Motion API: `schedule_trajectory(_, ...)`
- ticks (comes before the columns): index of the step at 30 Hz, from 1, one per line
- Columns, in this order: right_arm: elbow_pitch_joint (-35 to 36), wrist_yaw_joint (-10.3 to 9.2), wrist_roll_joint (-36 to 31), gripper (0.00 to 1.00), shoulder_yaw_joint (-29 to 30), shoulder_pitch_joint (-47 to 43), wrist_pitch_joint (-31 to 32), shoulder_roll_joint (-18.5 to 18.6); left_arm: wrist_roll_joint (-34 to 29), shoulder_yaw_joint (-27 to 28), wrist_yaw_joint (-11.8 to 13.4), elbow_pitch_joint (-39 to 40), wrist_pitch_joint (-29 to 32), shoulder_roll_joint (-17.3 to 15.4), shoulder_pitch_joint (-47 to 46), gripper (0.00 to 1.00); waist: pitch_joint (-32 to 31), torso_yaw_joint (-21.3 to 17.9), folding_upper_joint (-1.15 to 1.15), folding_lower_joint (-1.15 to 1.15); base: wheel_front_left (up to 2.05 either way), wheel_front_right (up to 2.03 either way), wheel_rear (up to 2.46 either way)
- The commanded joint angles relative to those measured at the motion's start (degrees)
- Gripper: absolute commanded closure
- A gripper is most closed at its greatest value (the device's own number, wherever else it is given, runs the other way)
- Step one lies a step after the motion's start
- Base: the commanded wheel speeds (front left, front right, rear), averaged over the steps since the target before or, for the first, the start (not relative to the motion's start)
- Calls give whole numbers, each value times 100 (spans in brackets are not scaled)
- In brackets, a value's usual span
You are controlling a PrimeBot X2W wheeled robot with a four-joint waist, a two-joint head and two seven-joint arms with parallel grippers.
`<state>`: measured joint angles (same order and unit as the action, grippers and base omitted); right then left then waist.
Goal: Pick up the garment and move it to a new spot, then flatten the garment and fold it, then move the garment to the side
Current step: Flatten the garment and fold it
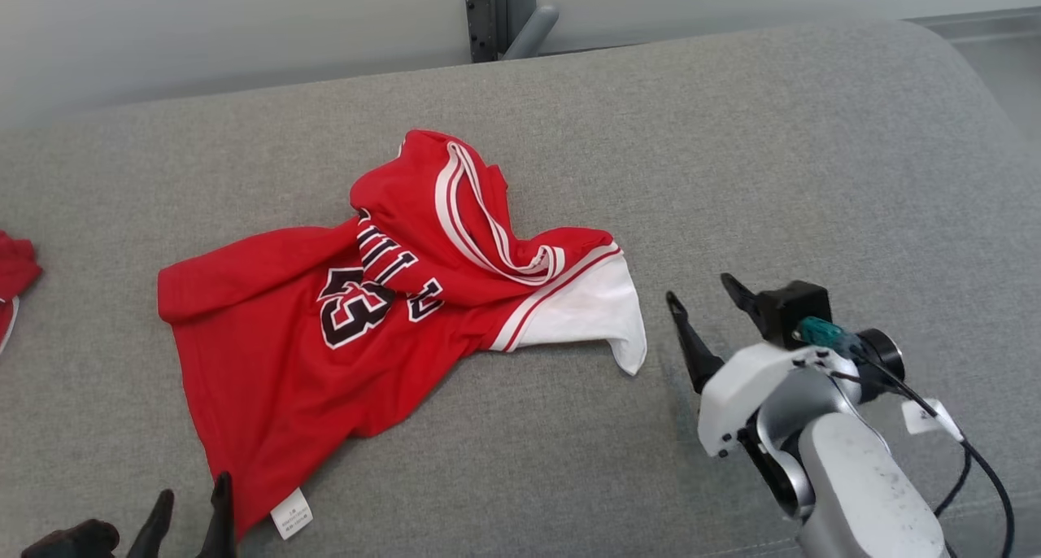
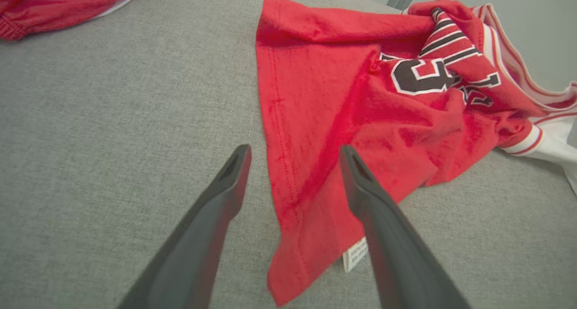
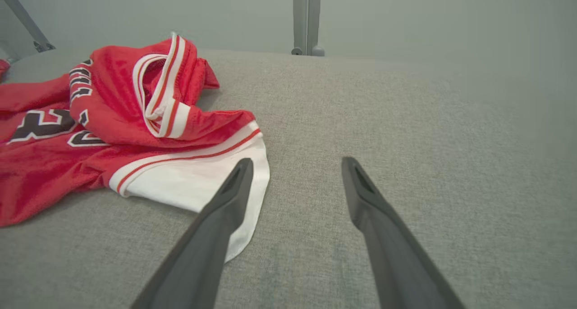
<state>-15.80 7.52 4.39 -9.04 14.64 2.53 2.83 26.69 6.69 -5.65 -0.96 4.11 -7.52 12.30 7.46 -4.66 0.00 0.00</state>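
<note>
- Red knit jersey (image 1: 268, 363) (image 2: 324, 120) (image 3: 54, 165) with black, white-edged lettering lies crumpled mid-worktop; the upper half is folded over itself and the hem is spread toward the near left.
- Its neck and armhole bands are ribbed white with red stripes. A smooth white panel (image 1: 585, 314) (image 3: 198, 183) tapers to a point on the right side.
- White rectangular care label (image 1: 291, 513) (image 2: 354, 254) sticks out at the near hem corner.
- Grey coarse-woven fabric worktop (image 1: 813, 176) (image 2: 112, 120) (image 3: 405, 142) has a rounded far-right corner.
- Left end effector (image 1: 193, 493) (image 2: 294, 151): dark tapered fingers apart, nothing held, at the hem corner. Contact with the cloth is not clear.
- Right end effector (image 1: 699, 289) (image 3: 296, 161): fingers apart, empty, just beside the white point.
- Second bunched red cloth (image 1: 12, 273) (image 2: 58, 7) sits at the worktop's left edge.
</note>
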Motion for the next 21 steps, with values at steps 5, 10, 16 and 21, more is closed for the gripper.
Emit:
schedule_trajectory(5, -487, -7, -71, 0, -426, 634, 644, 14, 326, -112, 76, 102, 851, -45, -89, 0, 515, 198, 0, 0, 0, 0, 0)
schedule_trajectory(10, -723, -7, 2, 0, -517, 756, 731, 11, 425, -223, 85, 111, 1129, -25, -118, 0, 655, 315, 0, 0, 0, 0, 0)
schedule_trajectory(16, -1021, -7, 101, 0, -679, 839, 743, 12, 503, -401, 35, 87, 1252, 35, -193, 0, 755, 394, 0, 0, 0, 0, 0)
schedule_trajectory(21, -1198, -7, 150, 0, -800, 905, 769, 12, 443, -505, 21, -155, 1251, 17, -231, 0, 782, 405, 0, 0, 0, 0, 0)
